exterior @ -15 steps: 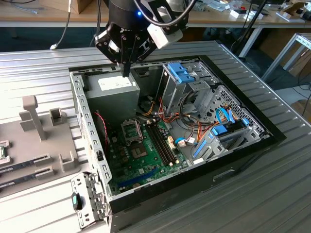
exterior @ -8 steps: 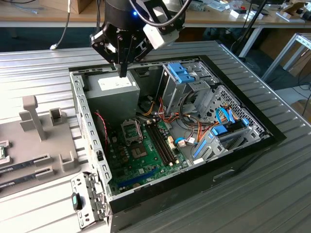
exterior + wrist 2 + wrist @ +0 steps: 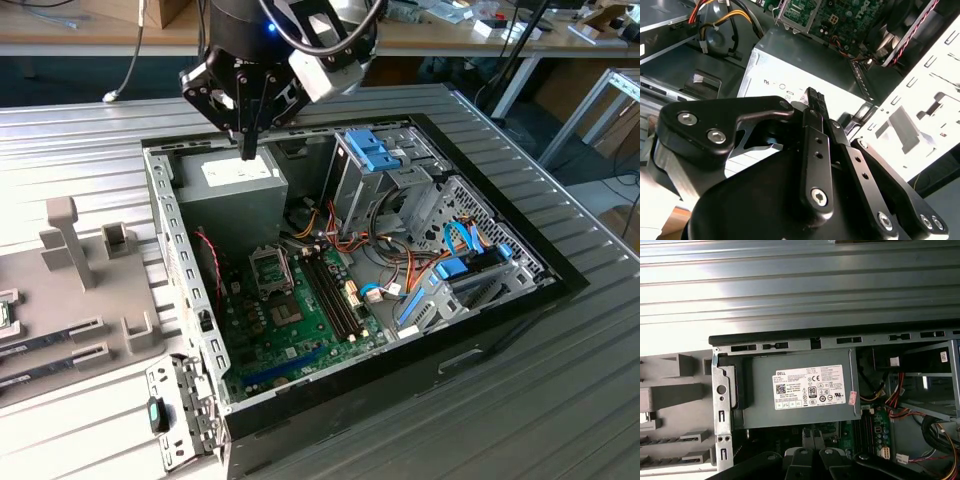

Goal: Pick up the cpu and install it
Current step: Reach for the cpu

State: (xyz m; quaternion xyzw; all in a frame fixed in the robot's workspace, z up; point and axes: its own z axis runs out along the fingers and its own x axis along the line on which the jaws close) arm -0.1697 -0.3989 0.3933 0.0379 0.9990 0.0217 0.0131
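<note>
**Pick-up not yet made; gripper over the computer case.**
The gripper (image 3: 248,148), its jaws drawn together on nothing that can be seen, hangs above the power supply (image 3: 235,185) in the far corner of the case (image 3: 560,287), toward the exterior view's left. What appears to be the cpu (image 3: 5,312) lies on the grey fixture tray (image 3: 80,420) at the worktop's edge on the exterior view's left, well apart from the gripper. The socket (image 3: 268,268) on the motherboard looks unfilled, so both pick-up and installation seem to remain.
</note>
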